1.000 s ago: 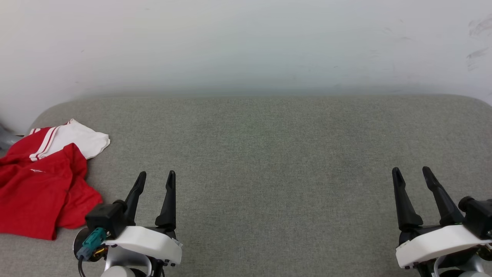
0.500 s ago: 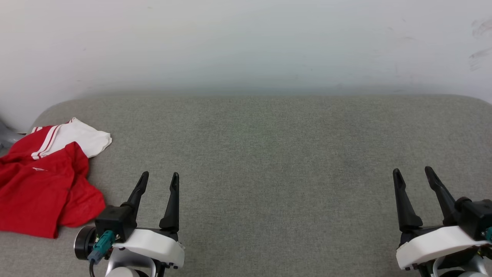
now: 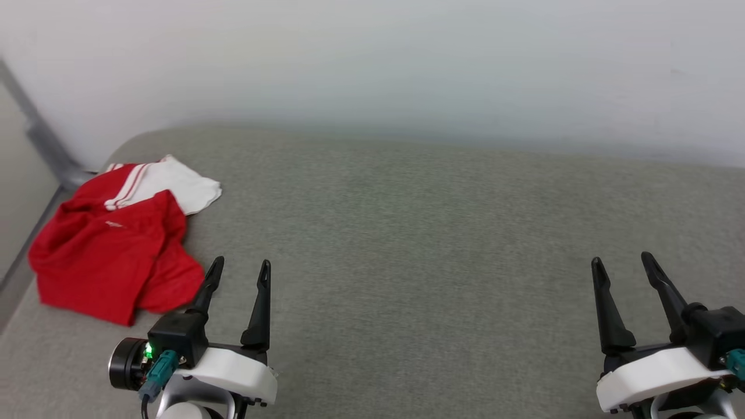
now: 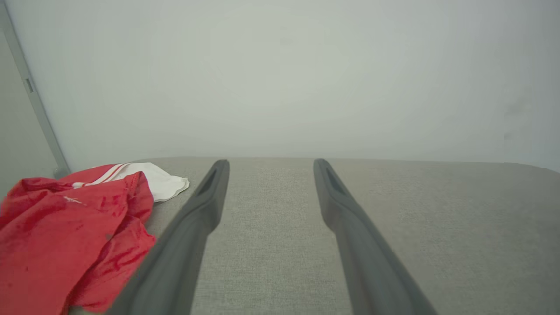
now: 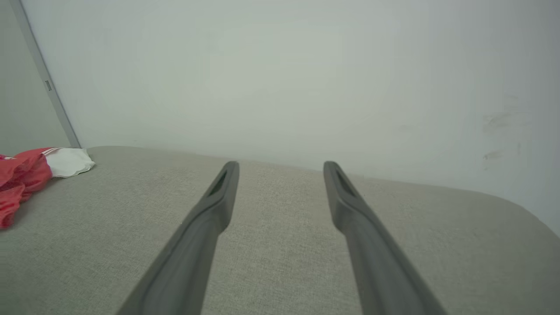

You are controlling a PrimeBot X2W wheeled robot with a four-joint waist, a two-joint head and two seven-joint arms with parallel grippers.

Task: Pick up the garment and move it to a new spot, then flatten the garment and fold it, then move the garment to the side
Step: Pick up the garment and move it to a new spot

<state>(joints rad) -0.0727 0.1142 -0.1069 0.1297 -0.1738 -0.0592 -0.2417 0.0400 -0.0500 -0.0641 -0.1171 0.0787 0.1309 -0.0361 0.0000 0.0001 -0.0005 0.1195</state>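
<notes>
Garment (image 3: 116, 250) in red is lying crumpled on a grey padded surface (image 3: 436, 233), just to the left of the left gripper (image 3: 241, 262) and reaching a little beyond its fingertips. The heap's long axis is running away from the robot on a slant, from a red fold beside the left gripper's outer finger up to a white sleeve (image 3: 186, 186) with red-striped trim, which is lying farthest from that gripper. A small white mark is showing on the upturned cloth. The left gripper is holding its jaws spread wide with nothing between them, its fingers pointing straight ahead past the heap rather than at it; whether the outer finger is touching the cloth cannot be told. The right gripper (image 3: 621, 258) is waiting well apart to the right of the left gripper, jaws equally wide and empty. Judging from this layout, the pick-up is not yet begun, and the left arm, being far nearer, is looking like the one to swing leftward onto the cloth.
</notes>
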